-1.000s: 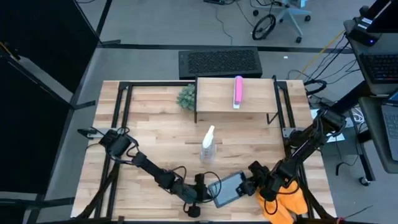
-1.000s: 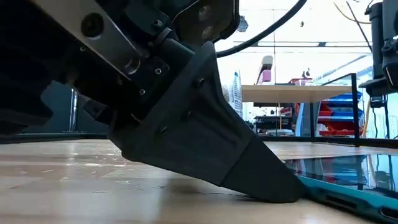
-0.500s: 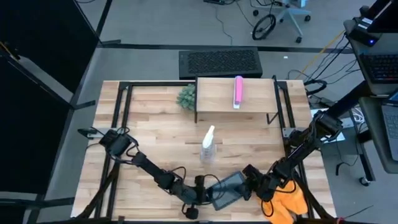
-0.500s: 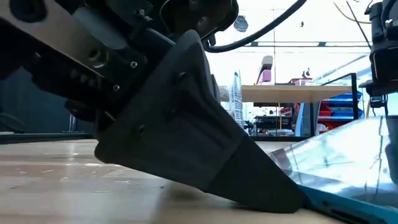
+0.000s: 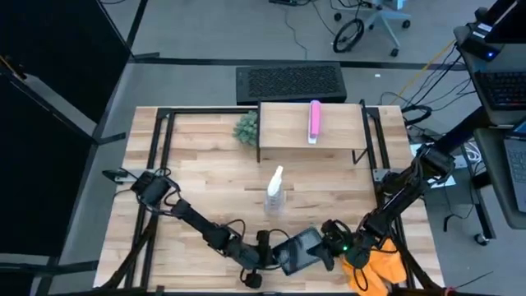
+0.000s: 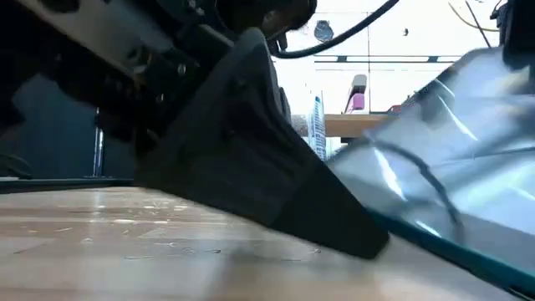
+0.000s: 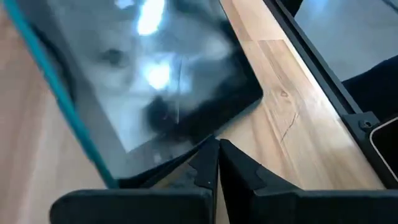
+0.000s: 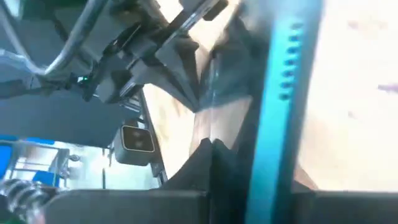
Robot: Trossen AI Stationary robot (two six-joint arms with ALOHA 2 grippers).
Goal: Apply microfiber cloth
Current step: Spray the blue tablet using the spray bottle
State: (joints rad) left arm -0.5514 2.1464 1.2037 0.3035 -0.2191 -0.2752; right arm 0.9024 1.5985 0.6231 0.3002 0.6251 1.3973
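Room: grey floor is surrounding the wooden bench (image 5: 205,164), with a black mat beyond its far edge and an office chair farther off.
Bench: it is carrying a raised wooden shelf (image 5: 308,131) at the far side, holding a pink object (image 5: 314,121), with a small green plant (image 5: 246,127) beside it and a clear spray bottle (image 5: 275,191) standing mid-bench.
Arms: both are reaching to the near edge, the left from the left side, the right from the right side, meeting at the tablet.
Tablet: the dark tablet (image 5: 297,250) with a teal edge is now tilting steeply off the bench in the low view; a second ago it was lying nearly flat.
Microfiber cloth: the orange microfiber cloth (image 5: 380,269) is lying bunched at the near right corner, just beside the right arm and apart from the tablet.
Left gripper: the left gripper (image 7: 216,163) is resting with its fingers together, tips touching the tablet's lower edge.
Right gripper: the right gripper (image 5: 333,242) is sitting at the tablet's right edge; whether its fingers are apart or clamped cannot be told.
Meaning: the screen is being propped up for wiping, but the cloth is not yet in either gripper, so wiping looks not yet begun.
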